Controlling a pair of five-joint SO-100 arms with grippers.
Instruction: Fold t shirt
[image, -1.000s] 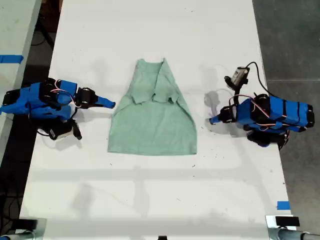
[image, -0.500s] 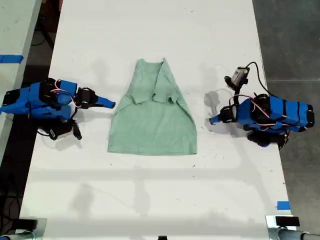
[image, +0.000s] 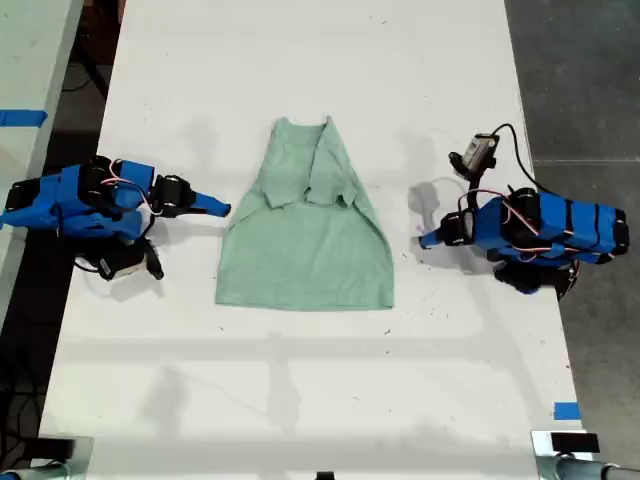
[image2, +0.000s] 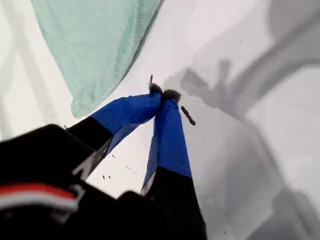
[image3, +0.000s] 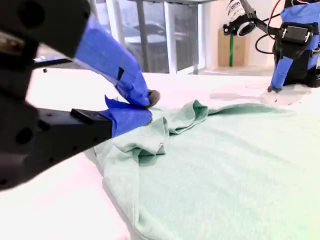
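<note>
The t shirt (image: 305, 232), pale mint green, lies partly folded in the middle of a white table (image: 300, 400), sleeves turned inward. My second gripper (image: 222, 209) rests just beside its edge on the exterior view's left, jaws together and empty. My first gripper (image: 425, 240) sits near the opposite edge, tips touching, holding nothing.

- Bare worktop (image: 300, 60) lies open above and below the t shirt (image: 305, 235) in the exterior view.
- Either frame side, only an arm beside it narrows passage.
</note>
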